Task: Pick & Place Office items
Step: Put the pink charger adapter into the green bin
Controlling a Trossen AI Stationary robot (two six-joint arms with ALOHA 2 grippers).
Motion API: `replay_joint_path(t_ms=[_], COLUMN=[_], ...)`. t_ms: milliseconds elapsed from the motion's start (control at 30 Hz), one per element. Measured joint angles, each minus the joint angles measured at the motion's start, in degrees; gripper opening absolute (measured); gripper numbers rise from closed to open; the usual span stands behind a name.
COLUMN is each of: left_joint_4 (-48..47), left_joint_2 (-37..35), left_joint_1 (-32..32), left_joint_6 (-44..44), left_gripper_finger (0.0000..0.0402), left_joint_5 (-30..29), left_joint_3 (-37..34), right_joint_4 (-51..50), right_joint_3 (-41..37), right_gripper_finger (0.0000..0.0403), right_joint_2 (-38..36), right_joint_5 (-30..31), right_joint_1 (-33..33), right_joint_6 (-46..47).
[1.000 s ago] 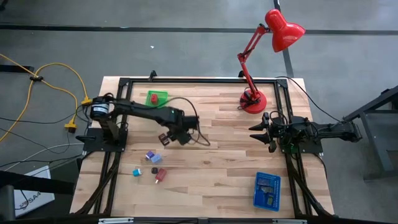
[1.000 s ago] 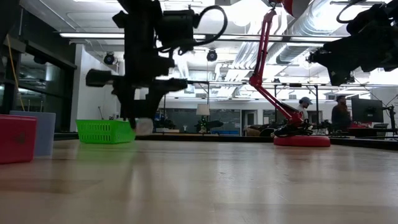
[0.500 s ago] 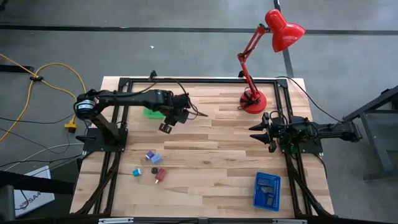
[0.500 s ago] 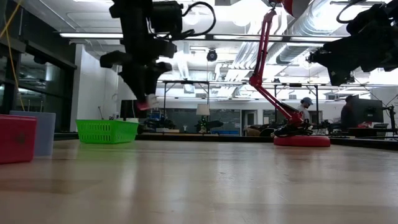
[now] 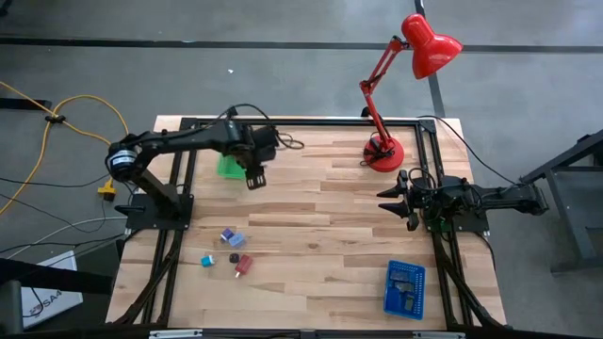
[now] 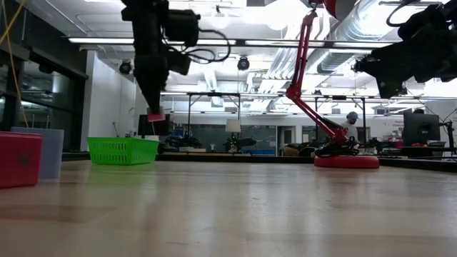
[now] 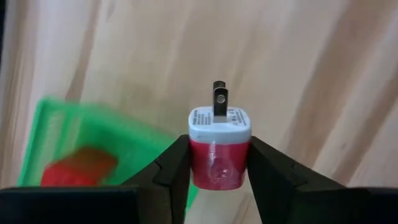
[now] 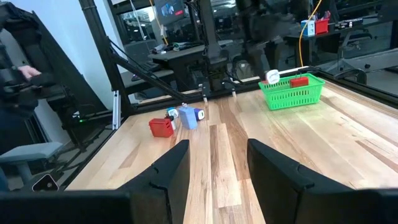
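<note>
My left gripper hangs above the table's far left, next to the green tray, and is shut on a small red charger block with a white pronged face. A red piece lies inside the tray. Several more office items lie on the near left of the table: a lilac block, a teal piece, a black piece and a red block. My right gripper waits at the right side, open and holding nothing. My left gripper pinches the charger block's two opposite red sides between its two fingers. The fingers come from above, pointing steeply down. The block is lifted clear of the table, its white face and prongs pointing away from the gripper, downward.
A red desk lamp stands on its base at the far right. A blue perforated tray sits at the near right. The wooden middle of the table is bare.
My left gripper has risen and swung toward the table's far left, up to the green tray, rolling about its own axis as it went. It has stayed shut on the red charger block, which travelled with it clear of the table.
</note>
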Motion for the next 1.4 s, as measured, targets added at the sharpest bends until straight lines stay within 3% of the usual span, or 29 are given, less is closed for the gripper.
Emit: replay_joint_path(t_ms=[233,533,1033,1400], left_joint_4=[-3.13,-3.78,6.34,7.03], left_joint_2=[-0.93,-0.97,-0.96,-0.96], left_joint_1=[8.36,15.42,17.18,17.12], left_joint_6=[-8.6,-9.9,-11.61,-11.59], left_gripper_finger=[0.0126,0.0126,0.0126,0.0136], left_joint_5=[-0.16,-0.15,-0.12,-0.12], left_joint_3=[0.0,-0.6,-13.21,-14.57], right_joint_4=[0.02,0.17,0.26,0.31], right_joint_3=[-0.01,0.0,-0.01,-0.02], right_gripper_finger=[0.0146,0.0146,0.0146,0.0146], right_joint_2=[0.0,0.0,0.01,0.01], right_joint_5=[0.0,0.02,0.02,0.02], right_joint_1=[0.01,0.0,0.02,0.0], right_joint_6=[0.0,-0.01,0.0,0.01])
